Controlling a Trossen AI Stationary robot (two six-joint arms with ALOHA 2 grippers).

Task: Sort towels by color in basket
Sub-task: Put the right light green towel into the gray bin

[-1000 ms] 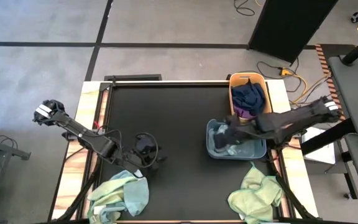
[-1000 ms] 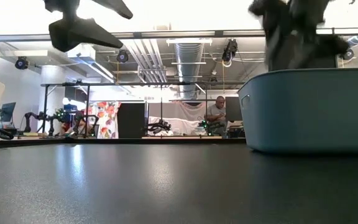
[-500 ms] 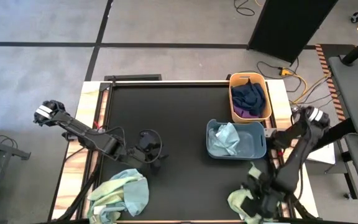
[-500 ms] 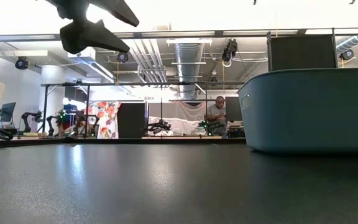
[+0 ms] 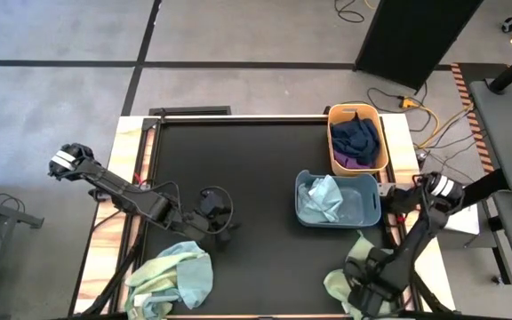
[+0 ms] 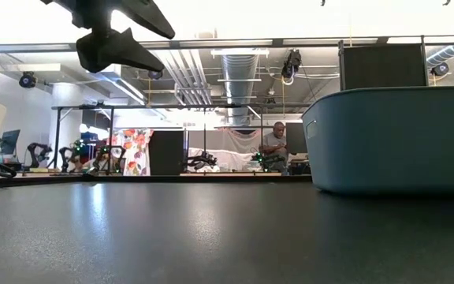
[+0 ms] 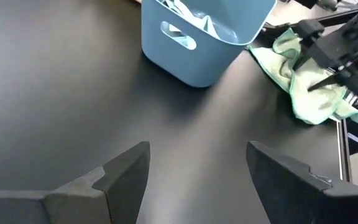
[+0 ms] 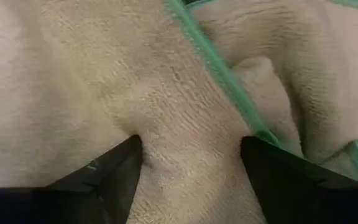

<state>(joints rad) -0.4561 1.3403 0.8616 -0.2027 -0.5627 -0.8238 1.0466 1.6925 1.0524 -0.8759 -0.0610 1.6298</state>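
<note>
A pale yellow-green towel heap (image 5: 376,267) lies at the table's near right corner. My right gripper (image 5: 360,293) is down on it, open, and the cloth fills the right wrist view (image 8: 185,81). A light blue towel (image 5: 327,197) lies in the blue bin (image 5: 373,209). Navy and purple towels (image 5: 356,138) fill the orange bin (image 5: 332,147). A second heap of pale green and light blue towels (image 5: 174,276) lies near left. My left gripper (image 5: 213,216) (image 7: 197,152) hangs open above bare table, far side of that heap, and shows high in the low view (image 6: 120,39). My right gripper comes from above, pointing down, onto the top of the pale yellow-green heap. Both open fingertips (image 8: 126,155) sink into the pile, with a hump of cloth (image 8: 188,124) between them, beside a green-stitched hem (image 8: 219,74). The towel lies on the table.
The two bins stand side by side near the table's right edge, the orange one (image 5: 332,147) farther back. The black tabletop (image 5: 238,160) stretches between the arms. Cables (image 5: 434,116) lie on the floor beyond the right edge. A person sits far off in the room (image 6: 274,146).
My right gripper has left the space over the blue bin, swung to the table's near right corner and come down on the pale yellow-green heap. The light blue towel now lies uncovered in the blue bin.
</note>
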